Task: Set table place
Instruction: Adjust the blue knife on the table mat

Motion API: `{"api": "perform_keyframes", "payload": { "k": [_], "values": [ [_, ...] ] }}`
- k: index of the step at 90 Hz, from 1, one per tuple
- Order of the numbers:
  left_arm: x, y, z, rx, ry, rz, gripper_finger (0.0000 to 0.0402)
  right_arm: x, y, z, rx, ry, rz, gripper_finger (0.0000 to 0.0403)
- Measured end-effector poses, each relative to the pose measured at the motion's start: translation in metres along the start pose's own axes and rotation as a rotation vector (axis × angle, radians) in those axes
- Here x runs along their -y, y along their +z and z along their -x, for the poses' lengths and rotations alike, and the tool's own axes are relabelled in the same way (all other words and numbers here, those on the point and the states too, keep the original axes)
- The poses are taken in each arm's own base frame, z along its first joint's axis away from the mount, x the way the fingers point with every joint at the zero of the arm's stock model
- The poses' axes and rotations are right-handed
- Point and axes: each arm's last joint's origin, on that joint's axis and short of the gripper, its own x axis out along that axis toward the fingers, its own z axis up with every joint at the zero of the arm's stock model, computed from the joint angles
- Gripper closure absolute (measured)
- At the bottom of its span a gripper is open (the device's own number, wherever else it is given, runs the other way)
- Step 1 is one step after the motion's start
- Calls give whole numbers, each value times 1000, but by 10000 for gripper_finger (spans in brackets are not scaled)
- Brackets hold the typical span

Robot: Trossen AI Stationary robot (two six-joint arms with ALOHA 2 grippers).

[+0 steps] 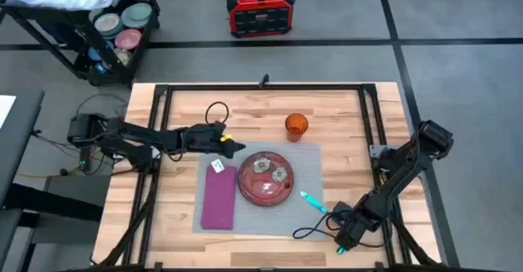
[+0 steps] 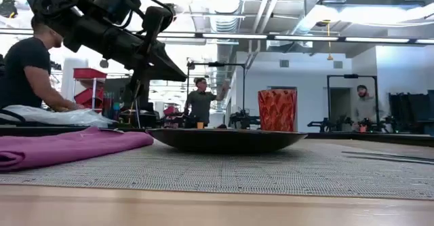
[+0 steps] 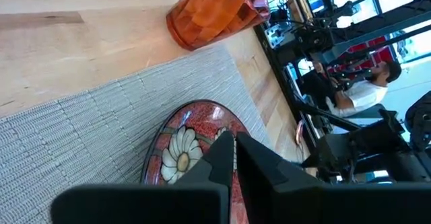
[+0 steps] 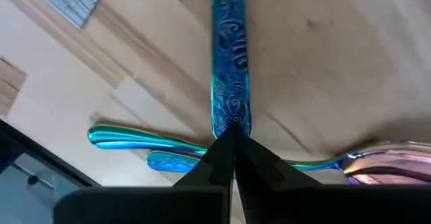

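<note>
High view: a light wooden table [image 1: 176,223] seen from above. On it lies the grey placemat [image 1: 302,162], the place being set, near the table's middle. A red patterned plate [image 1: 265,180] sits on the mat, a purple napkin [image 1: 218,198] lies along the mat's left side, and an orange cup [image 1: 296,124] stands just beyond the mat's far edge. The left gripper [image 1: 237,147] hovers at the mat's far left corner. The right gripper [image 1: 343,241] is low at the table's near right edge, holding 1 blue utensil [image 1: 313,200] that slants toward the mat.

Low view: the plate looks shallow and empty; I cannot see into the cup.

Left wrist view: the left claw's fingers [image 3: 225,158] are pressed together with nothing between them, above the plate.

Right wrist view: the right claw is clamped on the handle of the blue utensil. 2 more blue handles [image 4: 135,138] and a spoon bowl [image 4: 387,163] lie on the wood beneath.

Judgement: the step is carrying cutlery to the mat. Keep the handle pinched firmly, lift clear of the other pieces, and lay it straight beside the plate.
</note>
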Motion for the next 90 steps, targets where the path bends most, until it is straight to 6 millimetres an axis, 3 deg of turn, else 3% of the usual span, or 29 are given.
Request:
{"api": "perform_keyframes", "payload": {
  "k": [37,70,90],
  "values": [
    [0,0,0,1,1,-1,401,-8,37,7,55,101,54,403],
    [0,0,0,1,1,-2,401,-17,45,9,90,207,226,403],
    [0,0,0,1,2,-2,401,-13,57,11,95,185,227,403]
  ]
}}
